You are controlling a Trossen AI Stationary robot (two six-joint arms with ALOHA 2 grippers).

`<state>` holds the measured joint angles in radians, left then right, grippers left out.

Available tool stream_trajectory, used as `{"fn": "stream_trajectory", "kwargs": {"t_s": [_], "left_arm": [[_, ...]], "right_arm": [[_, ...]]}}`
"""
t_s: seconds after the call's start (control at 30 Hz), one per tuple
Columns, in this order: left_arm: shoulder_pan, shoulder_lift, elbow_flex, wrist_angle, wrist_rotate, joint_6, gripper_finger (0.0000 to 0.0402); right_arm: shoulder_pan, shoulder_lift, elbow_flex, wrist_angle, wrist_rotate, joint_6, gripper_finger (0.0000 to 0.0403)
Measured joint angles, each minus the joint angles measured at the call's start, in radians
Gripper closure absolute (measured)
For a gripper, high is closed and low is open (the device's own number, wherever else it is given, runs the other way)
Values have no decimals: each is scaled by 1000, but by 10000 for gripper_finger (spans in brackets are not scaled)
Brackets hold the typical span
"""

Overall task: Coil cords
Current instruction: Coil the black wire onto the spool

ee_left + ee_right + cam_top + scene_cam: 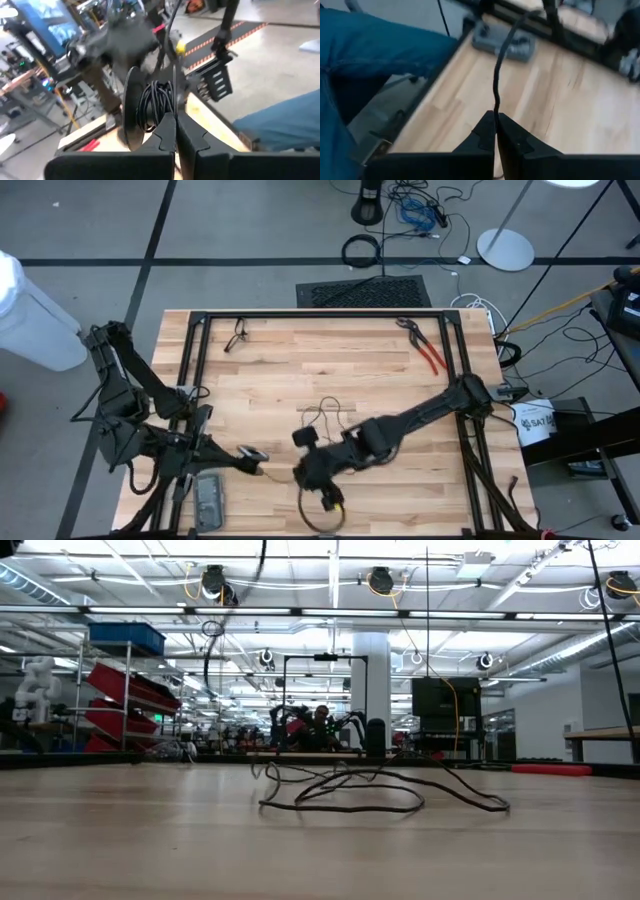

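Two dark arms worked over the pale wooden plank table (300, 370), both near its front edge. The thin, flexible black cord (340, 792) lay partly in loose loops near the middle of the table, and a strand ran up into the right tool (495, 131), whose fingers were pressed shut on it. The left tool (176, 131) was also closed, pinching a spool with already wound turns of that cord, just left of the right tool. By the look of it, the coiling step was under way, with part of the cord gathered. The next move would likely call for the right tool to carry its strand round the held spool without dragging the loose loops into a tangle.
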<state>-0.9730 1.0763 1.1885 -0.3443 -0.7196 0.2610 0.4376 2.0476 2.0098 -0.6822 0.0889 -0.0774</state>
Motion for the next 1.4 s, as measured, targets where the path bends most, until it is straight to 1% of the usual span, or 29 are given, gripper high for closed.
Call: {"fn": "stream_trajectory", "kwargs": {"t_s": [0.07,0.2,0.37,0.53,0.63,0.8,0.9,0.97,1.03,1.13,1.2,1.4], "left_arm": [[7,0,0,-22,-3,-20,400],[8,0,0,-52,-3,-53,400],[8,0,0,-83,30,-77,400],[8,0,0,-88,42,-97,400],[8,0,0,-87,42,-97,400],[8,-2,0,-75,42,-87,400],[8,-3,0,-23,44,-65,400],[8,-6,0,10,76,-64,400],[8,-7,0,34,133,-67,400],[8,-8,0,35,196,-83,400],[8,-8,0,32,214,-100,400],[11,-8,0,-5,197,-134,400]], "right_arm": [[39,0,33,-2,45,-32,402],[114,0,96,-25,178,-98,403],[185,0,165,-37,315,-158,403],[233,0,192,-32,438,-204,403],[249,0,191,-36,486,-228,403],[255,0,191,-40,485,-215,403],[255,0,191,-81,484,-188,403],[253,0,191,-124,484,-159,403],[250,0,191,-154,483,-138,403],[250,0,191,-159,486,-133,403],[250,0,191,-158,486,-133,403],[257,-9,191,-105,491,-159,403]]}}
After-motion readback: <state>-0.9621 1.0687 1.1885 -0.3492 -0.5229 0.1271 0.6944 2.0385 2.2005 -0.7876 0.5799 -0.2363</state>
